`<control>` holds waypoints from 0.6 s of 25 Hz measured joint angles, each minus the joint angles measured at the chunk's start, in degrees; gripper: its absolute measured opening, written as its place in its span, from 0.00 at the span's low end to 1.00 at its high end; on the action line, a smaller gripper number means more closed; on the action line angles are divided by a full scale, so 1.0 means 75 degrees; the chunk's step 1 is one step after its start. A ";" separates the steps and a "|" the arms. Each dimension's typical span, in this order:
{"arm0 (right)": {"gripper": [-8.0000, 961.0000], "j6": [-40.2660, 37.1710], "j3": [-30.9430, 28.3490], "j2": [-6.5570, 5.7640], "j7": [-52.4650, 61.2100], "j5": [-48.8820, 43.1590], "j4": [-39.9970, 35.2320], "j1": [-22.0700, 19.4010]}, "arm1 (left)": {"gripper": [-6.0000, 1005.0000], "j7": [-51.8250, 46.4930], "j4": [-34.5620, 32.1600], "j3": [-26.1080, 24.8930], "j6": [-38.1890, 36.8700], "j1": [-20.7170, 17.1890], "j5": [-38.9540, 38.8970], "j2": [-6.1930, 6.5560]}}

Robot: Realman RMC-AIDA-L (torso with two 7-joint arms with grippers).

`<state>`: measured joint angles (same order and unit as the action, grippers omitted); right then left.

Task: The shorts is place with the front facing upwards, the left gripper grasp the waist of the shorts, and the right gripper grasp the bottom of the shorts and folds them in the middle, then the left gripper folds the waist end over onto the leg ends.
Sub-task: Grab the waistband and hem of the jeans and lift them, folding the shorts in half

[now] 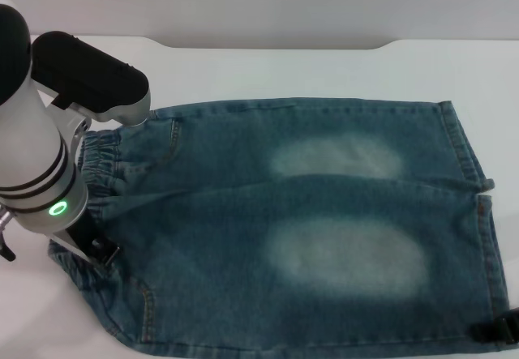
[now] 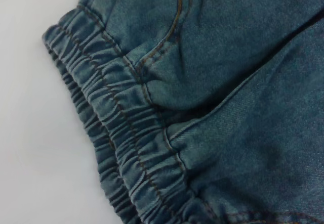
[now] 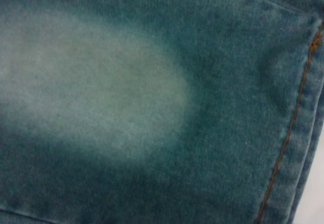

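Denim shorts (image 1: 308,229) lie flat on the white table (image 1: 259,67), so the left gripper (image 1: 96,250) at the waist (image 1: 97,164) and the right gripper (image 1: 499,331) at the bottom of the shorts (image 1: 478,213) should each pinch one near corner firmly, though I cannot tell how open either is.

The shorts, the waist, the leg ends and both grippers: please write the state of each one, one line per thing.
shorts: spread flat on the table, not yet folded.
waist: gathered, lying flat toward the robot's left.
leg ends: flat toward the robot's right, hems unfolded.
left gripper: down at the waist's near corner, how open it is can't be told.
right gripper: at the near leg hem, barely in view.
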<state>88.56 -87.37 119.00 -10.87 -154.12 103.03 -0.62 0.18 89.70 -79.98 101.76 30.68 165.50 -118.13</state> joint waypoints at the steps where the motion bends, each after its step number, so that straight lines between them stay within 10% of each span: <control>1: 0.70 0.0001 -0.0019 -0.0002 -0.0013 0.0004 -0.0025 0.0004 | 0.11 0.0001 0.0001 0.0000 0.0000 0.0000 0.0000 0.0000; 6: 0.67 -0.0032 -0.0023 -0.0020 -0.0072 0.0015 -0.0107 0.0003 | 0.12 0.0011 0.0020 -0.0001 0.0003 -0.0004 -0.0001 0.0000; 15: 0.27 -0.0014 0.0017 -0.0024 -0.0207 0.0020 -0.0052 -0.0003 | 0.13 0.0014 0.0068 -0.0011 0.0015 -0.0027 -0.0001 0.0001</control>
<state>88.45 -87.24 118.82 -12.42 -153.97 102.64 -0.64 0.28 90.21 -80.07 101.87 30.47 165.50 -118.12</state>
